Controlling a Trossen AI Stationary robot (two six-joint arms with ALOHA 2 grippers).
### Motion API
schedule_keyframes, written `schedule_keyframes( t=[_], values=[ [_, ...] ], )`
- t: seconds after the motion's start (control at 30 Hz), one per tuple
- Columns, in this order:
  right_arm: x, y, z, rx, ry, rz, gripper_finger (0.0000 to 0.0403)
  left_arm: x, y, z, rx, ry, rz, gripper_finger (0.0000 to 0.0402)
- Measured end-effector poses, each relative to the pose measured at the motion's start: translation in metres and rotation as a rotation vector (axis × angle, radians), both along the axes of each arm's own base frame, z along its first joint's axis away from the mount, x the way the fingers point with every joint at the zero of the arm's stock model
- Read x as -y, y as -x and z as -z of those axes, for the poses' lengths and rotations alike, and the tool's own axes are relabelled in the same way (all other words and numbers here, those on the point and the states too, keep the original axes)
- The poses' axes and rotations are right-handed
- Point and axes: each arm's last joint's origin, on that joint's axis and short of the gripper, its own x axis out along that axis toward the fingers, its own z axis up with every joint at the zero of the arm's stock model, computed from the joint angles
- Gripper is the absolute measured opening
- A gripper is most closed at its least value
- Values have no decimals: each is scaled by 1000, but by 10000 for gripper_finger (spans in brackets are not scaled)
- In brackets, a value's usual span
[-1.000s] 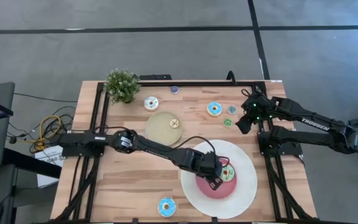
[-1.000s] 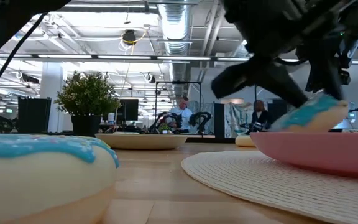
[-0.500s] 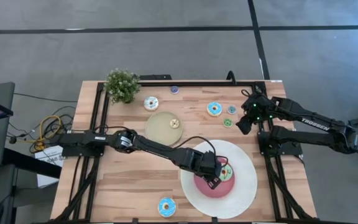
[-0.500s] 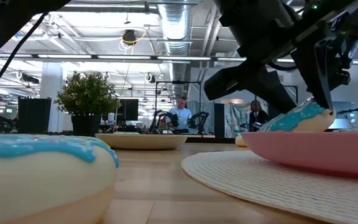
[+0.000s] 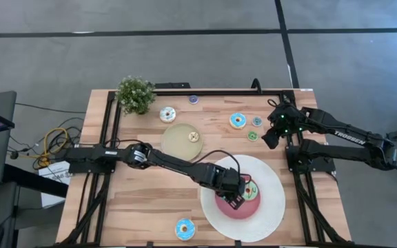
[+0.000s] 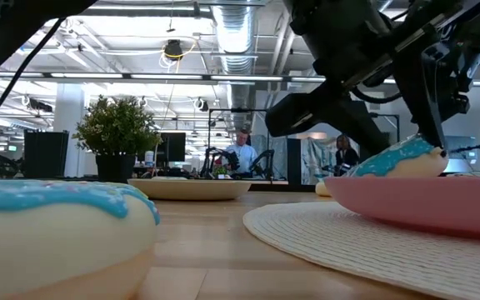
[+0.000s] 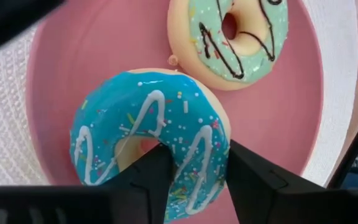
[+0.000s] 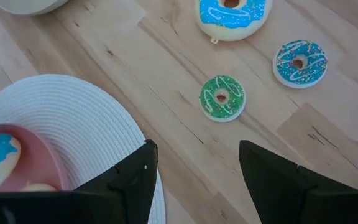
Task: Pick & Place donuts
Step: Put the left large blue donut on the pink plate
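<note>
Since the earlier frame, the left gripper (image 7: 194,180) is easing apart around the blue donut (image 7: 151,140), lying centre-frame beside the green donut (image 7: 238,37); right gripper (image 8: 194,180) is waiting open.

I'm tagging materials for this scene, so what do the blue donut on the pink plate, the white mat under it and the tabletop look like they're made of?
Blue donut: probably soft foam or rubber, matte, with painted icing and sprinkles.
White mat: looks woven, given its fine concentric ribbing.
Tabletop: wood planks, with visible grain and seams, satin finish.
</note>
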Motion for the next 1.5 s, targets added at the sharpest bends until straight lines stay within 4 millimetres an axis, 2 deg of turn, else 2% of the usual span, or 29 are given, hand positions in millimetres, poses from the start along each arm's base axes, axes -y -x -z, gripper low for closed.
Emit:
schedule_keyframes(
  t=[0.27,0.6,1.03,1.5],
  values=[
    [0,0,0,2,1,0,214,-2,2,-17,-3,-18,-5,118],
    [0,0,0,2,1,0,214,-7,5,-8,-51,-49,-7,118],
    [0,0,0,0,0,-1,214,-8,4,-8,-39,-73,-16,118],
    [0,0,0,0,0,-1,214,-10,3,-7,-40,-73,-20,185]
  ],
)
